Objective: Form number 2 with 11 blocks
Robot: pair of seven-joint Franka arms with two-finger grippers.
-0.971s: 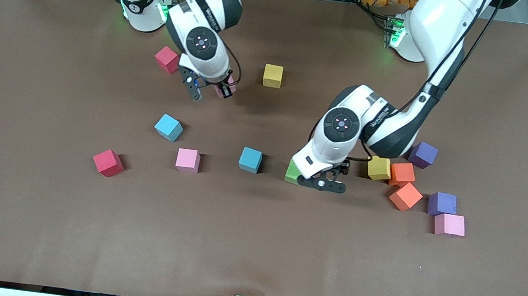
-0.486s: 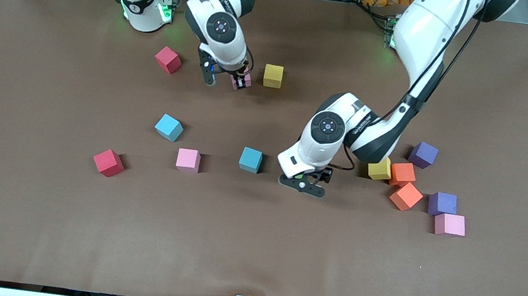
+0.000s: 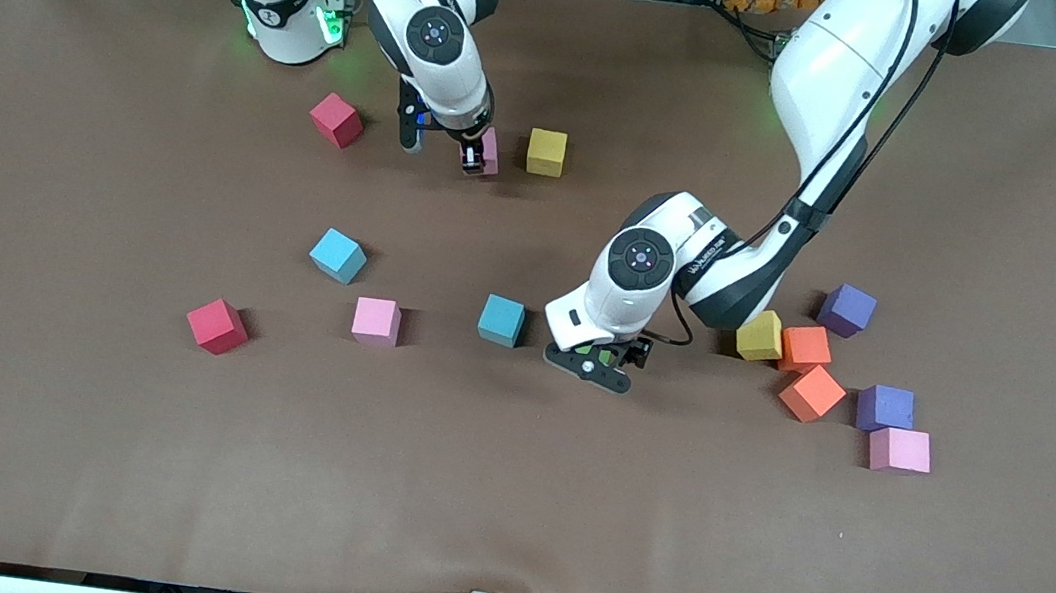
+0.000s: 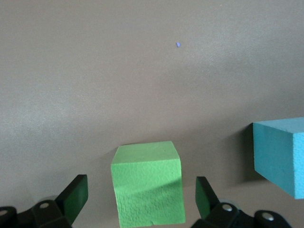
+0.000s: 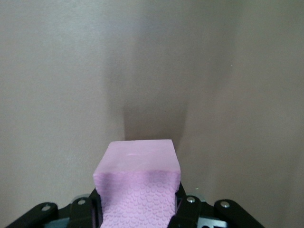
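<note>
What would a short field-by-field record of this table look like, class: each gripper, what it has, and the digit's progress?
left gripper: jaws open, above the green block, beside a blue block
right gripper: jaws shut on a pink block, over the table next to a yellow block
number 2: not formed; the blocks lie scattered

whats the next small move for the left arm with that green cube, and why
Probably lower the left gripper further towards the small matte green cube: its open fingers are still above the cube, with a gap on each side, beside the teal cube. The right gripper is shut on a pink cube next to the yellow cube.
</note>
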